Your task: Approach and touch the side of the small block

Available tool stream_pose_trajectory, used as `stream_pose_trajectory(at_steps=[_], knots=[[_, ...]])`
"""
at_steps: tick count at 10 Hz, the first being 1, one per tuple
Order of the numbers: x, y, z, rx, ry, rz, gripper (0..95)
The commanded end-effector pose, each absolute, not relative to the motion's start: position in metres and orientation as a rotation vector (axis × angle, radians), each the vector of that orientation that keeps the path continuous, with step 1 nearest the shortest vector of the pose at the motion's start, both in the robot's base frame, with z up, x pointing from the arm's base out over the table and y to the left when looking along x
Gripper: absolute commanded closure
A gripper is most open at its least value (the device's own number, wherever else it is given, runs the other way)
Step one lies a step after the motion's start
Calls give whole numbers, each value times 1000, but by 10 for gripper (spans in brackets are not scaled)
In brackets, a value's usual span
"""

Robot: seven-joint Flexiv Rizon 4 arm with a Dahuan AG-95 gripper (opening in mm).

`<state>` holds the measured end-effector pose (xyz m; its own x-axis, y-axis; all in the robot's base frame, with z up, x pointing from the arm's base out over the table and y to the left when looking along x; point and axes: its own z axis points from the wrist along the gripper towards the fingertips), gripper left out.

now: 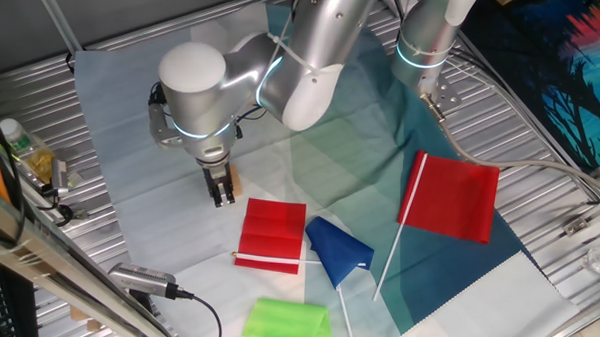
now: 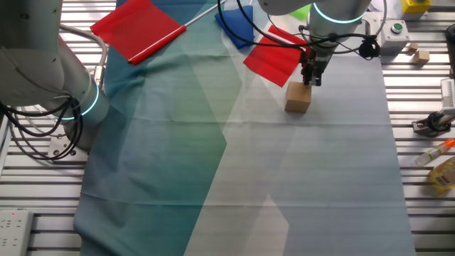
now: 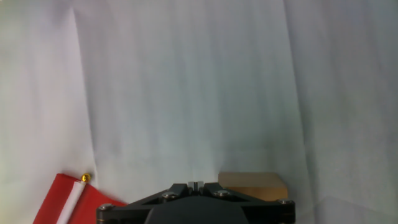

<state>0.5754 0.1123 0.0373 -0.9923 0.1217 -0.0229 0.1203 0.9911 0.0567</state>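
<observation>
Claw (image 2: 313, 80) closed, empty, just beside small block (image 2: 298, 97); cube flat on cloth, no long axis.

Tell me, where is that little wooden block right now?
In the other fixed view the small block sits on the pale cloth, just below the tool, near a red flag.

Bare cloth (image 2: 313, 163) is lying open on the near side of the small block (image 2: 298, 97) in the other fixed view, offering unobstructed passage there. The gripper (image 2: 312, 79) is standing just beside the block's far side, and the small red flag (image 2: 274, 55) is lying close behind, narrowing that side. A blue flag (image 2: 238, 25) and a large red flag (image 2: 138, 28) are lying farther off.
</observation>
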Motion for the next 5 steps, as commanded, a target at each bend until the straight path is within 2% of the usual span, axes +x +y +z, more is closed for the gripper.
stream_pose_trajectory(at_steps=[1,5], knots=[[572,109,37,181,3105,77,950],[569,104,35,166,3100,77,950]])
